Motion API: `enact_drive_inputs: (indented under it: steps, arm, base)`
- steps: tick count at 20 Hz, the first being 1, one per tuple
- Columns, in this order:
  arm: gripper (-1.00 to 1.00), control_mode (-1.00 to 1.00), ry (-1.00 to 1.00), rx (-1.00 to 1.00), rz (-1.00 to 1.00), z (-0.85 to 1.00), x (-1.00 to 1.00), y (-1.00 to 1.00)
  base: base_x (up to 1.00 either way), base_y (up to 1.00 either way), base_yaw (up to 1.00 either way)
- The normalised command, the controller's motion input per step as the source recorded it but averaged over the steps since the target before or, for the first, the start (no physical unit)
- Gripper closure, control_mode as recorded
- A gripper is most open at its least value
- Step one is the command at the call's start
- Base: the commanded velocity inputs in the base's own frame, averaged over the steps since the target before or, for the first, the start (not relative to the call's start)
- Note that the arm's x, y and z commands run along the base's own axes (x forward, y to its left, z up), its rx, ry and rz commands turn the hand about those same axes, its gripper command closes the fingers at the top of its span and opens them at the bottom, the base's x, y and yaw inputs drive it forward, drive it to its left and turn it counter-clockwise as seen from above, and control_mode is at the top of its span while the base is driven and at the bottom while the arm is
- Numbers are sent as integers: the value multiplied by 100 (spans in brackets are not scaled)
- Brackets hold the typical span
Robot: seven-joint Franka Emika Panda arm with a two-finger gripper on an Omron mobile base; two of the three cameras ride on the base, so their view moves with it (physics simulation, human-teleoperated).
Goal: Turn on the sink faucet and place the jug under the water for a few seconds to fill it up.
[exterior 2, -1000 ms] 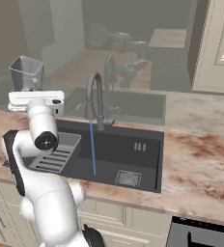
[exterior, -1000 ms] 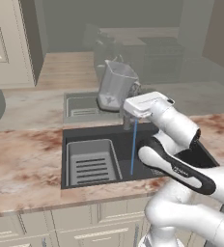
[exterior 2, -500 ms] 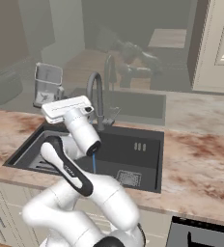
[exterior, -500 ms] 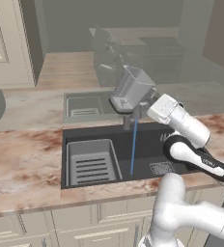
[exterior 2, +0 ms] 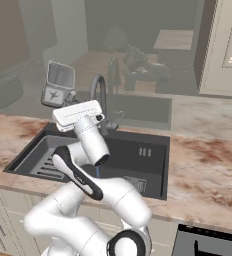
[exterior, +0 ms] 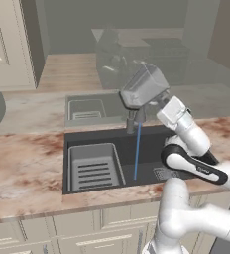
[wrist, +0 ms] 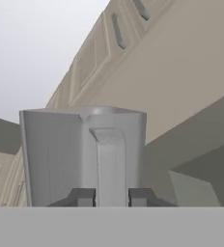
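Observation:
My gripper is shut on the handle of the jug, a translucent grey square-sided pitcher. It hangs tilted in the air above the black sink, close to the top of the dark sink faucet. The water runs as a thin blue stream from the nozzle down into the basin, below the jug and outside it. From the right base, the jug hangs left of the arched faucet, with the gripper beneath it. In the hand view, the jug stands right before the fingertips.
A light grey ribbed rack lies in the sink's left half, and a drain grate in the right. The edge of a black object shows on the counter far left. Marbled counter surrounds the basin. Cabinets stand at both sides.
The arm has swung the jug from over the sink's left side toward the faucet, and the hand has rolled so the jug now leans. The water keeps running.

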Motion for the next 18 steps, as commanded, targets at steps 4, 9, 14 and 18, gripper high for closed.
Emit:
enact_drive_inputs:
  steps: [4, 9, 14, 18]
  arm:
    - [100, -100, -1, -5, -1, 100, -12, -64]
    - [100, -100, 2, -4, 0, 98, -4, -47]
    - [100, -100, 18, -6, -1, 54, -11, -56]
    - [100, -100, 28, -8, 0, 1, -30, -78]
  base:
    - [0, 0, 0]
    - [0, 0, 0]
    - [0, 0, 0]
    - [0, 0, 0]
